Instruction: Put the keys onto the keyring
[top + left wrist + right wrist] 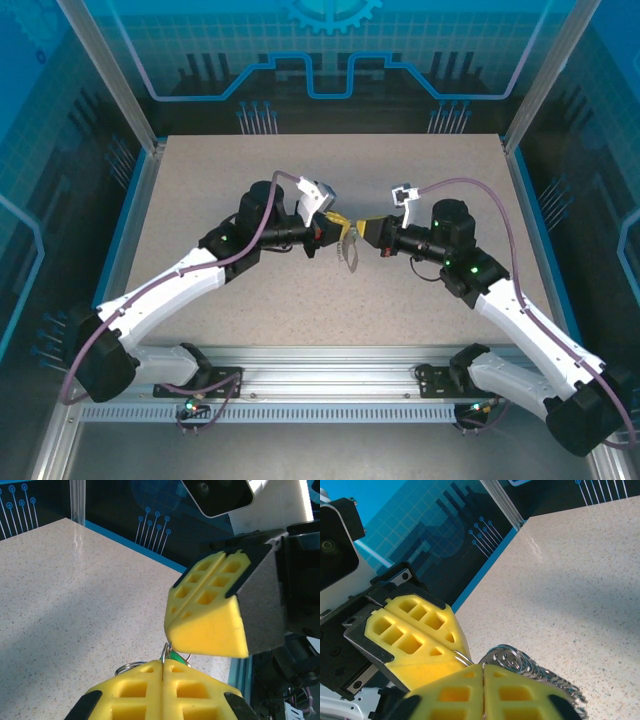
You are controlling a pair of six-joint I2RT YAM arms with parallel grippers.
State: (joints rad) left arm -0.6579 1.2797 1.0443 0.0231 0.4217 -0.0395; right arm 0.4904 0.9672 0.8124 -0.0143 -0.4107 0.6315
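Both grippers meet tip to tip above the middle of the table. My left gripper [337, 228] [163, 663] is shut on the thin wire of the keyring [168, 652]. The keyring's loop [352, 258] hangs below the tips, and its silvery chain [540, 669] hangs on the left. The key [176, 656] shows as a sliver of green at the tip of my right gripper [363, 233] [172, 630] [483, 668]. The right jaws are easing apart on it. Double wire [463, 656] runs from the left gripper's fingertips [451, 641] to the right gripper's seam.
The speckled beige table [250, 170] lies bare around the arms. Metal posts and blue-lit panels [330, 60] wall it in at the back and sides. An aluminium rail [330, 385] with the arm bases runs along the near edge.
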